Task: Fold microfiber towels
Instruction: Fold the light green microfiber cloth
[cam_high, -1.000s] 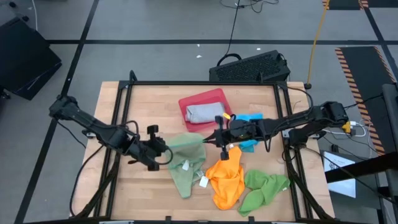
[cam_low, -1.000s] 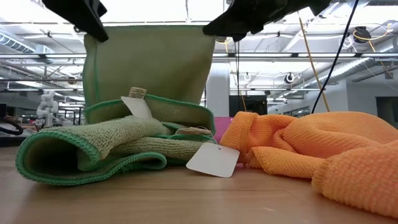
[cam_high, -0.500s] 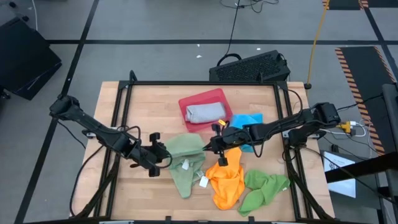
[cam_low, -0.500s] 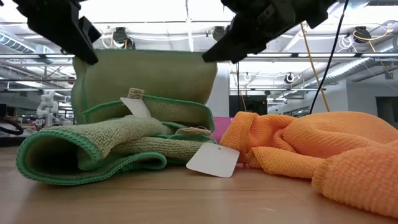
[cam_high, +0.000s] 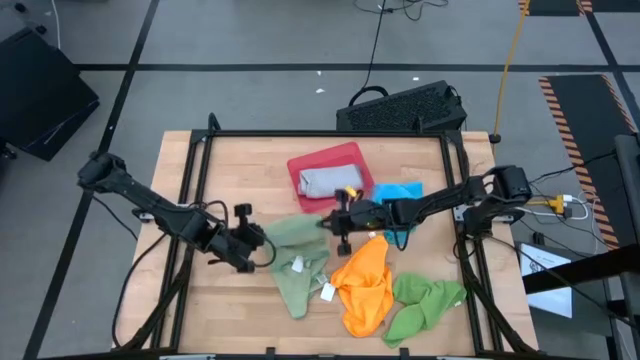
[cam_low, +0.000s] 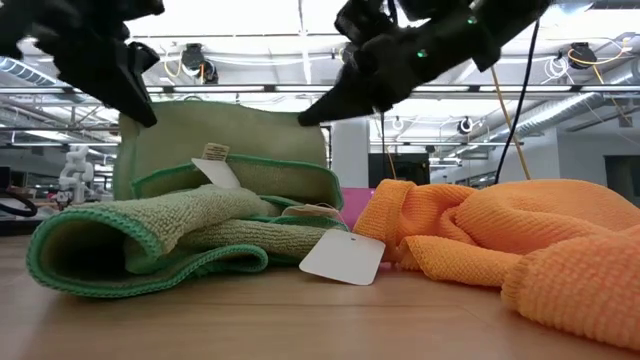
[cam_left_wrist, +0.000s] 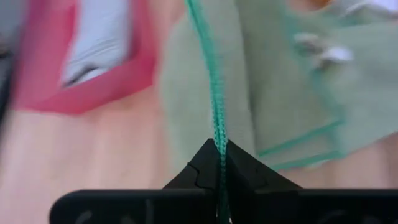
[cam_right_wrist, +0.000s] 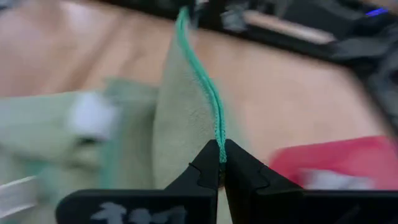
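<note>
The sage green towel (cam_high: 298, 258) hangs between my two grippers, its upper edge lifted off the table (cam_high: 240, 170) while the rest trails onto the wood below, a white tag (cam_low: 342, 256) lying in front of it. My left gripper (cam_high: 262, 247) is pinched tight on one corner of that raised edge; my left wrist view shows the green stitched hem (cam_left_wrist: 216, 118) running straight into my closed fingertips. My right gripper (cam_high: 327, 222) is clamped on the opposite corner, the hem likewise caught between its closed tips. Just beyond my right gripper sits the red tray (cam_high: 330, 172) with a grey-blue towel (cam_high: 330, 182) folded inside. Below that gripper lies the orange towel (cam_high: 367, 285), crumpled, with the bright green towel (cam_high: 425, 303) beside it. The bright blue towel (cam_high: 402, 191) shows under my right arm.
</note>
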